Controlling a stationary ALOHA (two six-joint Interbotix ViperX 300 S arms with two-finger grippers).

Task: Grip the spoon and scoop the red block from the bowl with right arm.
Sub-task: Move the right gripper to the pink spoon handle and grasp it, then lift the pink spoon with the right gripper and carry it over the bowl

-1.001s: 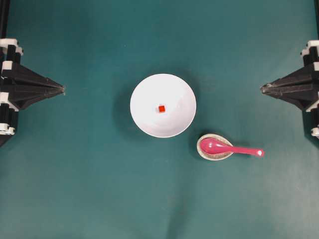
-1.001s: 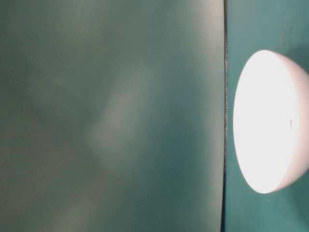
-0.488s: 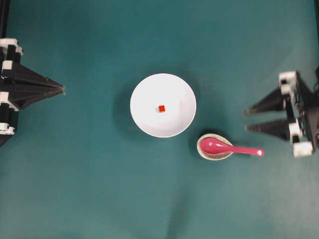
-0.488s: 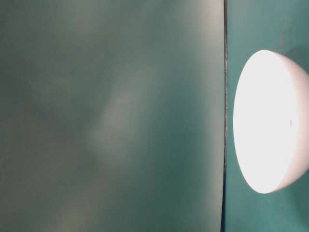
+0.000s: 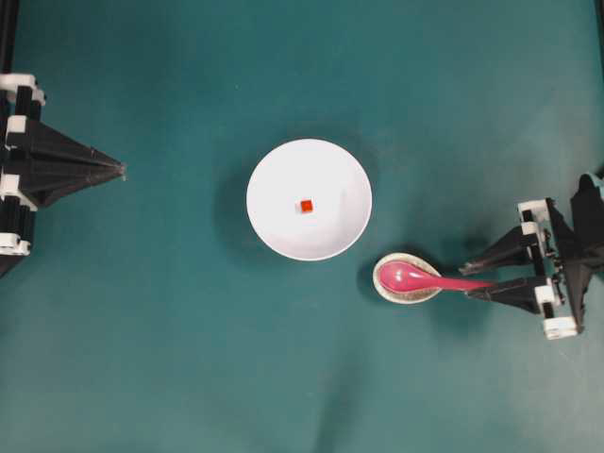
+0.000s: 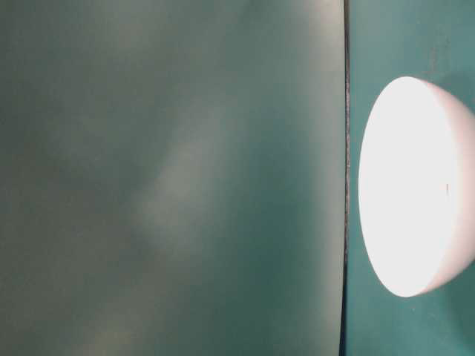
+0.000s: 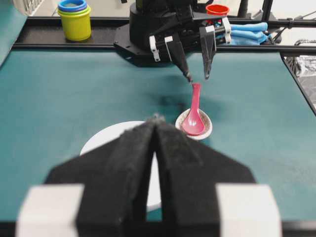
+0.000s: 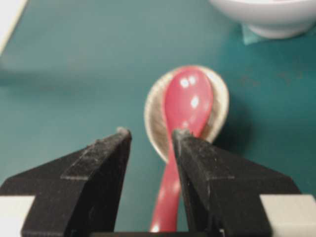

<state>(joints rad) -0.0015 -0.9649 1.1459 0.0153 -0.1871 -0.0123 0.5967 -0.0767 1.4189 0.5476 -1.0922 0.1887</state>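
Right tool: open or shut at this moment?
Open. The right tool's fingers stand apart, the spoon handle lying between them, not yet gripped.

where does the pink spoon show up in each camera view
Overhead: spoon lower right of centre, scoop in the beige dish, handle toward the right gripper.
Table-level: not in it.
Left wrist: spoon centre, beyond the left gripper.
Right wrist: spoon centre, handle between the open jaws.
Shared landmark: the white bowl.

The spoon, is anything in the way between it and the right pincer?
Nothing visible. The open right pincer already straddles the handle of the spoon, whose scoop rests in a small speckled dish. The table around the handle shows bare.
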